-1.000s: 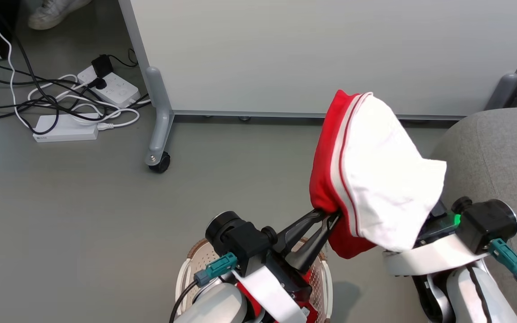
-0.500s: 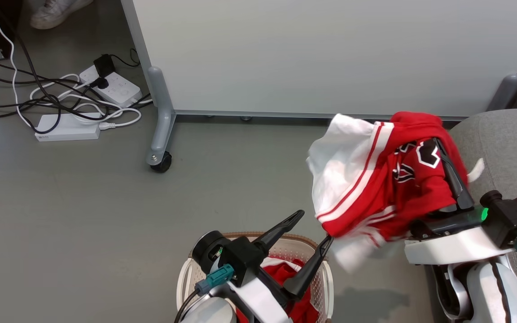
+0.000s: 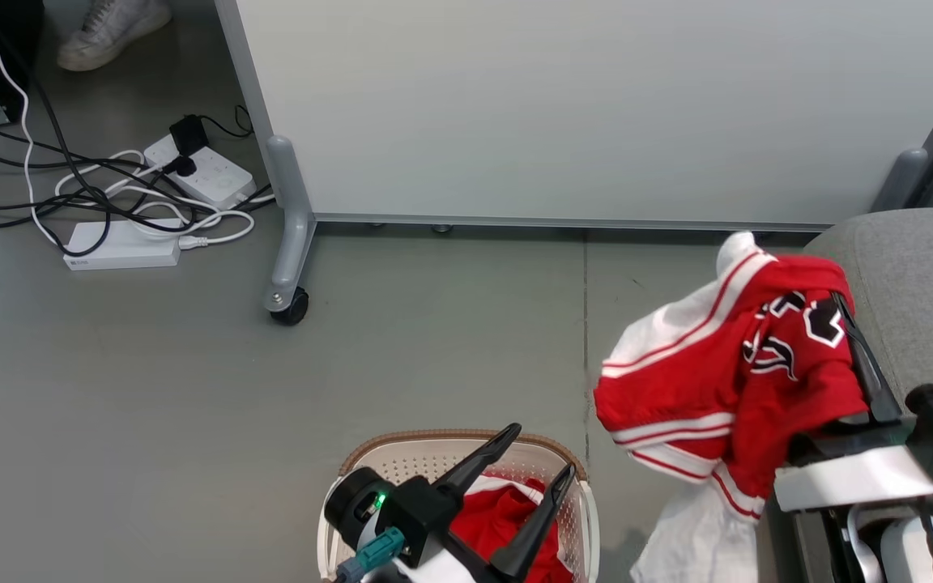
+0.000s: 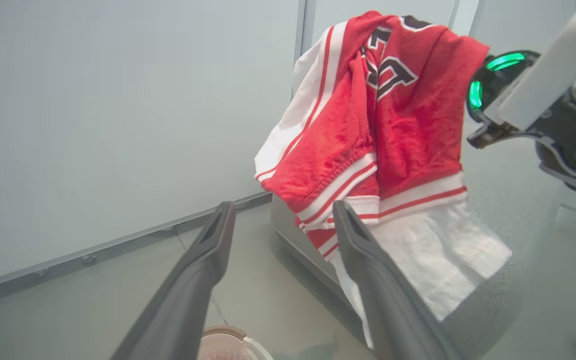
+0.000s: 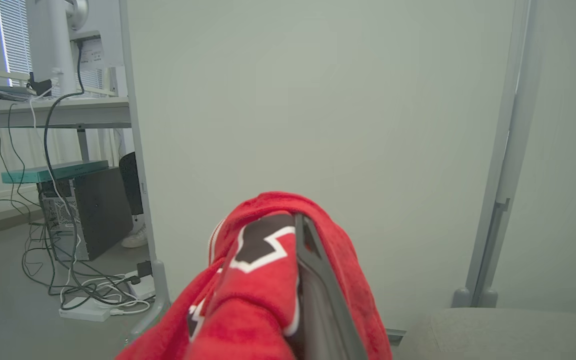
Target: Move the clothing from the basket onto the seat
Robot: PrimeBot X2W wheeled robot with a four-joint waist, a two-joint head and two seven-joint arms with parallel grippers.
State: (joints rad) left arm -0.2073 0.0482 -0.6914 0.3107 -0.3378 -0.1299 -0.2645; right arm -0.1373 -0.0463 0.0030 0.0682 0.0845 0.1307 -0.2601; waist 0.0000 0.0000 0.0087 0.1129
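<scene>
**Tools.** The right tool (image 3: 845,316) is closed on the held garment (image 3: 726,380). One dark finger shows along the right side of the bundle, and red cloth is wrapped over and around it. The left tool (image 3: 539,449) stands wide open and empty at the bottom centre of the head view, with its fingers above the basket (image 3: 369,461).

**Location.** The held garment hangs in the air at the lower right of the head view. It is over the floor (image 3: 434,348), just beside the left edge of the seat (image 3: 912,275), and it does not yet rest on the seat. A white panel trails below the red part. More red clothing (image 3: 507,518) lies inside the basket, partly hidden behind the left tool.

**Handling, as judged.**
- The fabric appears light, soft and fully limp. It folds over the finger and sags under its own weight, so it will not keep any shape once released.
- It is not fragile.
- The surface looks like a fine textured knit (the left wrist view shows it best) and is probably not very slippery. A pinch on a single thin layer could still creep loose.
- The trailing white panel is likely to swing and may catch on the front edge of the seat.

**Where to take hold.**
- The striped trim bands look thicker and should give the firmest purchase.
- For the piece in the basket, a raised fold at the top of the heap is the better point, taken well inside the perforated wall.
- A gathered bunch of several layers is preferable to one edge.
</scene>
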